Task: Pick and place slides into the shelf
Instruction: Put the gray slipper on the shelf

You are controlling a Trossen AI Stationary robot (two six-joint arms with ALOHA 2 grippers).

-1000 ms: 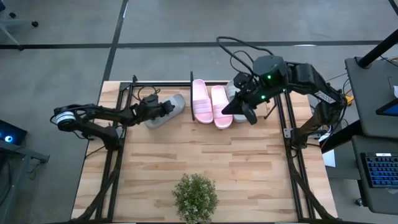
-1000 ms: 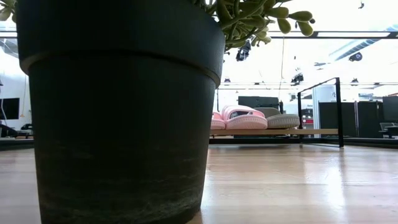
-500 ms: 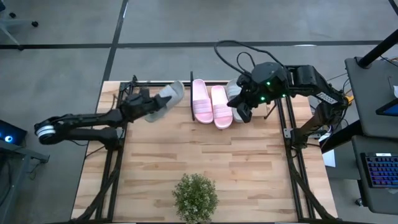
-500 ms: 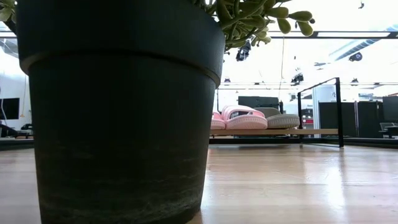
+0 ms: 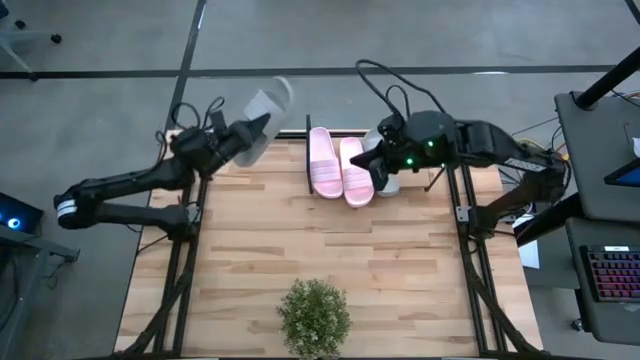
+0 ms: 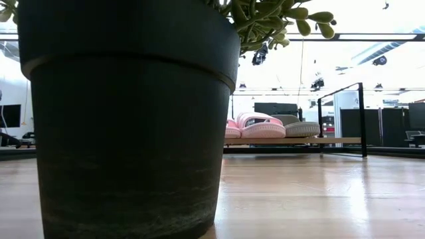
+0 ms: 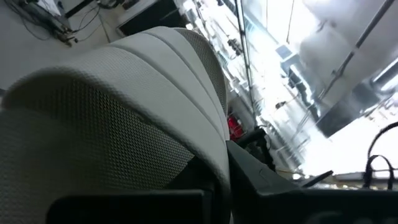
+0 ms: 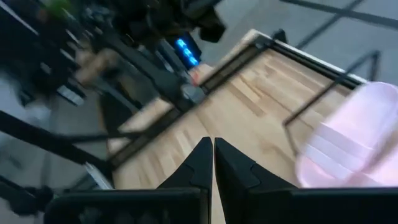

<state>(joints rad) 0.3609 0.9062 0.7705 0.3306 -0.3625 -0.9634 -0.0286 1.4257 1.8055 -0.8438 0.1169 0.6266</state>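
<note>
Left gripper point(image 5: 240, 135) has a light grey slide point(image 5: 262, 107) clamped by its side, near the middle, and holds it high, out over the far edge of the table point(image 5: 330, 250) just left of the shelf, toe pointing away over the floor. In its wrist view the grey slide point(image 7: 124, 106) fills about the left half, so the grip looks deep enough, but from where I stand the sandal hangs a long way out on a stretched arm.

Biggest worry, to my eye, is the shelf point(image 5: 300, 150) itself. Its thin black uprights stand to the right of that raised slide, and a soft sandal swung in low could catch on the frame and twist out of the fingers, or drop off the table's far edge onto the floor.

Next is the pink pair point(image 5: 338, 166), which sits side by side on the board. A grey slide set down too close could shove the nearer pink one and crowd the row.

Right gripper point(image 5: 383, 175) hovers just beside the other grey slide point(image 5: 378, 150) at the shelf's right end, its fingers point(image 8: 200, 163) pressed together and carrying nothing. If that arm drifts, I'd guess it could nudge that sandal or the pink one next to it.

Smallest: the potted plant point(image 5: 314, 316) at the near edge, well apart from all this, seems no hazard.
</note>
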